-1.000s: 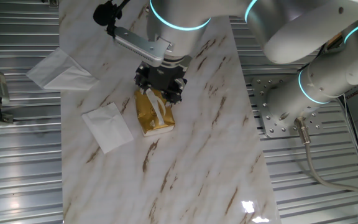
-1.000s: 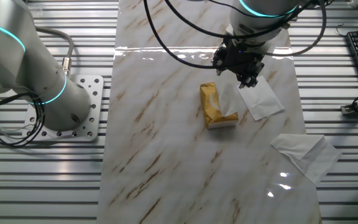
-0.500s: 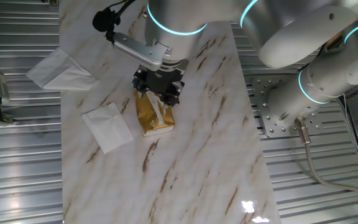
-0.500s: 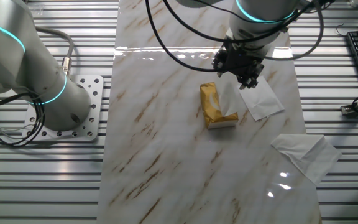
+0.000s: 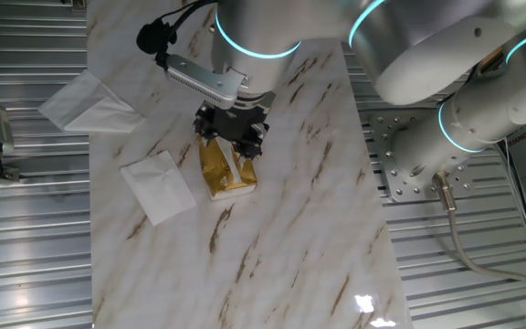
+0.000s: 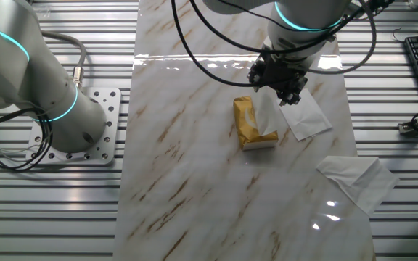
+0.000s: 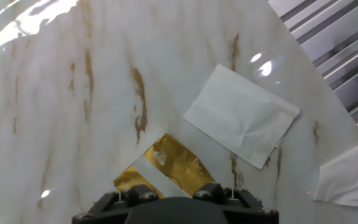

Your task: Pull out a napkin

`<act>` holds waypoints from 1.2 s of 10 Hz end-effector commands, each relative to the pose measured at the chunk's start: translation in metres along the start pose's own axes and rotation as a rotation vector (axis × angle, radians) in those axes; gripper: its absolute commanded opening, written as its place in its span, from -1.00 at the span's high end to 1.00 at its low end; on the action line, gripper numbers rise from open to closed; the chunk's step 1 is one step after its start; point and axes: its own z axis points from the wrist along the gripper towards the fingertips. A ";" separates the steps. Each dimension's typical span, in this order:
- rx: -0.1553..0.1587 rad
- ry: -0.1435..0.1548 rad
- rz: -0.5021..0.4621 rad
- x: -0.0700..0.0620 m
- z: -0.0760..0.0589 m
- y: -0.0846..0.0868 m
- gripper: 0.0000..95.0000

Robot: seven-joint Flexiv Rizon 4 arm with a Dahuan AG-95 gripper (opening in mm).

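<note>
The golden-yellow packet (image 5: 225,170) lies on the marble table (image 5: 290,210). It also shows in the other fixed view (image 6: 250,123) and in the hand view (image 7: 166,165). A thin white napkin (image 5: 236,164) sticks up out of its slot (image 6: 268,116) as a white strip (image 7: 157,177) that runs under my hand. My gripper (image 5: 232,137) hangs just above the packet's far end, at the napkin's top (image 6: 276,83). The fingertips are apart, so they do not hold the napkin.
A larger flat square white napkin (image 5: 158,185) lies beside the packet (image 6: 305,116) (image 7: 241,116). A big white napkin with a pointed corner (image 5: 85,102) lies at the table's edge (image 6: 355,181). Ribbed metal flooring surrounds the table; the arm's base (image 6: 42,94) stands beside it.
My hand has shifted slightly over the packet's far end. The packet and the loose napkins have not moved.
</note>
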 end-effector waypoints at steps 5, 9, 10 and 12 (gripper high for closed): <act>0.010 0.004 0.018 0.001 0.010 0.001 0.20; 0.019 0.010 0.054 0.001 0.011 0.001 1.00; 0.017 0.003 0.062 0.001 0.011 0.001 1.00; 0.016 -0.001 0.079 0.001 0.011 0.001 1.00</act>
